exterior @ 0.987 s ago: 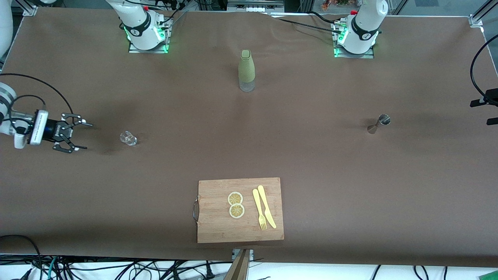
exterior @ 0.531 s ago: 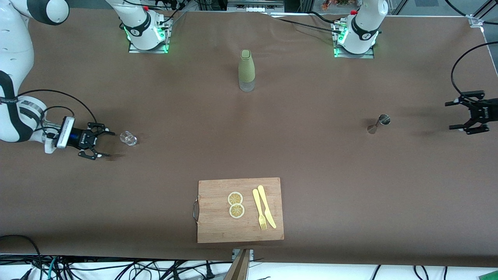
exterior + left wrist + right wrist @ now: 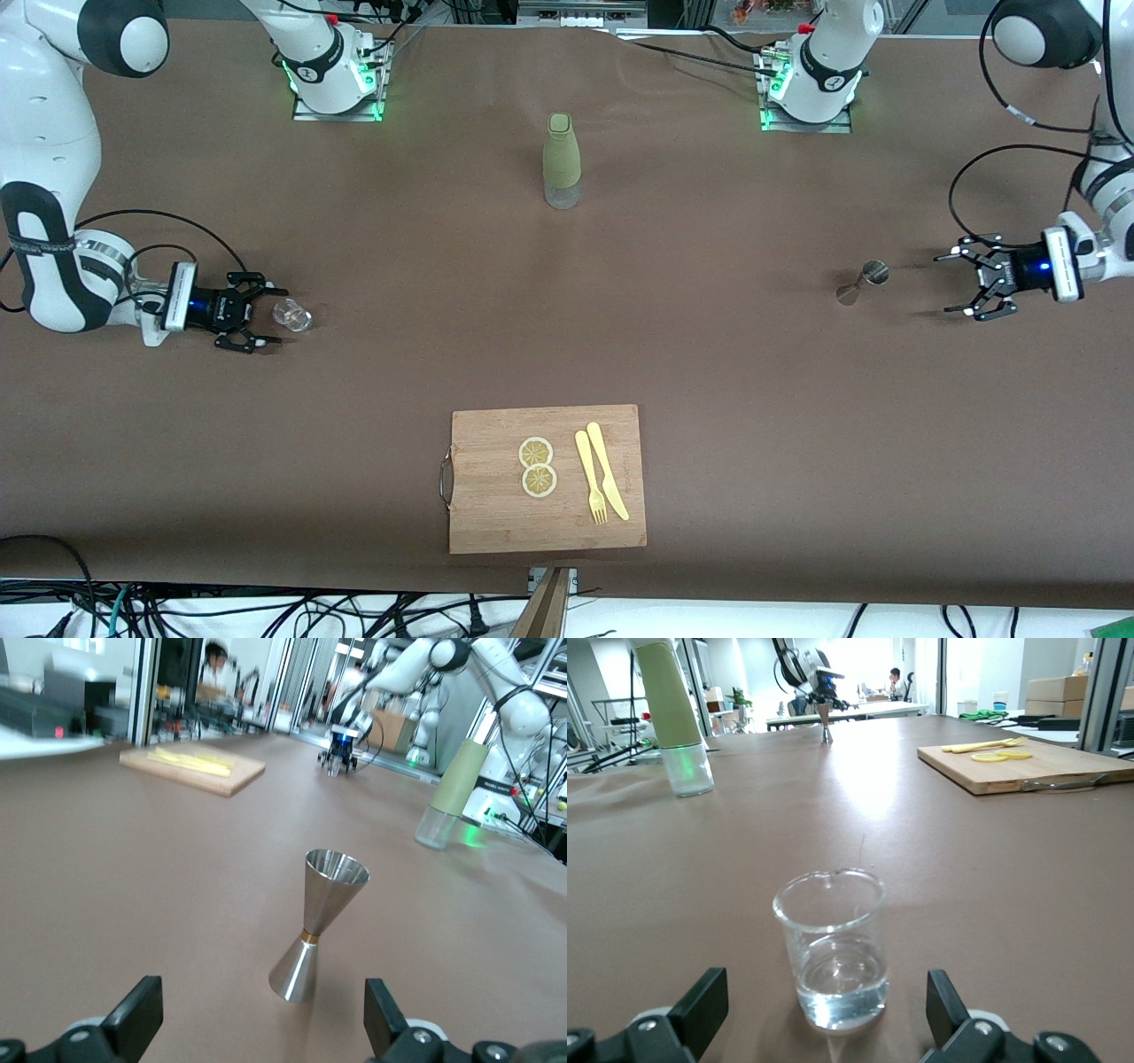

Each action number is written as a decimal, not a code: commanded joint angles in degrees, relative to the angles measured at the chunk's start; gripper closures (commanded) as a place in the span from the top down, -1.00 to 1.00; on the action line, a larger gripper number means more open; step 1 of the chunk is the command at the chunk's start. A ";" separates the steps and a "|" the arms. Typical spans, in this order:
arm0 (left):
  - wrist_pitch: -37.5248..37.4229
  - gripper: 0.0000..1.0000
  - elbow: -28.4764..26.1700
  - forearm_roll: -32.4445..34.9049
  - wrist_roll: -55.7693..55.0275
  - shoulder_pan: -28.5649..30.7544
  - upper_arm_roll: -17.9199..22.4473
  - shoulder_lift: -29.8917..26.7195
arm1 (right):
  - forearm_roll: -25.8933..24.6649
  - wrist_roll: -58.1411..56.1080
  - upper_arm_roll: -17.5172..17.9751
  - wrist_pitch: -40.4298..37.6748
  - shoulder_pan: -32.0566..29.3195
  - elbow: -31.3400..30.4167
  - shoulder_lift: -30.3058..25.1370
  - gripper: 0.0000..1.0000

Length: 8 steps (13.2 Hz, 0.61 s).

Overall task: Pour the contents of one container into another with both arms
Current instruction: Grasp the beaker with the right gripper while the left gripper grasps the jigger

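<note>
Right arm [image 3: 53,221] comes in from the right arm's end of the table, forearm low and near level, wrist turned so the right gripper [image 3: 263,315] points sideways along the table toward the middle, fingers spread wide, holding nothing. Glass tumbler [image 3: 291,315] stands upright on the table [image 3: 709,399] just ahead of the fingertips, lined up with the gap between them, not touched; right wrist view shows it centred between the two fingers [image 3: 700,1001], a little clear liquid in the bottom. Left arm [image 3: 1099,159] mirrors this from the left arm's end: elbow high, forearm dropping, left gripper [image 3: 959,282] level and low over the table, pointing toward the middle, fingers spread, empty. Jigger [image 3: 861,283] stands upright ahead of the left gripper, near but clearly apart from the tips; left wrist view has it centred in the opening, wider cone up. Green-sleeved bottle [image 3: 562,159] stands upright mid-table, well apart from both grippers, toward the bases. Cutting board [image 3: 496,496] with two lemon slices [image 3: 537,466], a fork [image 3: 591,478] and a knife [image 3: 608,471] lies mid-table, nearer the front camera than both grippers.
</note>
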 commanded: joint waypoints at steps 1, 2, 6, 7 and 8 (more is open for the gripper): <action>-3.15 1.00 0.50 -4.92 11.46 -0.11 -0.28 4.80 | 0.95 -0.54 1.19 -1.15 0.15 1.05 0.73 0.97; -3.16 1.00 1.02 -5.11 12.52 -0.20 -0.89 5.77 | 1.03 -0.54 1.37 -1.07 0.23 1.05 0.81 0.97; -3.42 1.00 1.47 -5.02 16.22 -0.37 -5.72 8.67 | 1.12 -0.54 2.07 -0.63 0.32 1.31 1.08 0.95; -3.42 1.00 1.47 -4.94 16.84 -0.55 -6.34 9.11 | 1.21 -0.54 2.07 -0.45 0.32 1.31 1.17 0.92; -3.51 1.00 1.47 -4.76 17.19 -0.64 -6.78 9.29 | 1.21 -0.54 2.16 -0.45 0.32 1.40 1.25 0.90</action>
